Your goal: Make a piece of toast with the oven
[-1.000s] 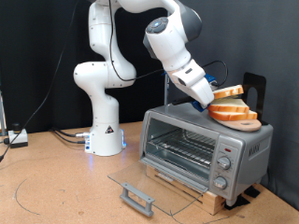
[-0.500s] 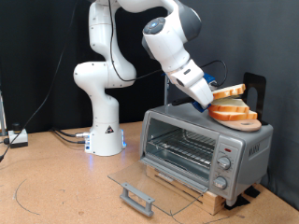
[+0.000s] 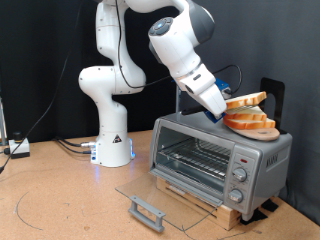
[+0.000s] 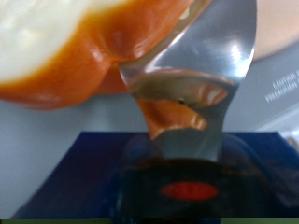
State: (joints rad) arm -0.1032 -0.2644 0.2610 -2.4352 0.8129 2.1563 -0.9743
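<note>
The silver-grey oven stands at the exterior view's right with its glass door dropped open and its wire rack bare. A stack of bread slices lies on a round wooden board on the oven's top. My gripper is shut on the black handle of a metal spatula and holds it tilted just above the stack. In the wrist view a slice's pale face and brown crust sit against the spatula's shiny metal blade.
The robot's white base stands to the oven's left. The oven rests on a wooden block, with knobs on its right panel. A black stand rises behind the stack. Cables lie at the left.
The gripper has shifted only a little and is still close to the stack. The oven and its door have not moved.
</note>
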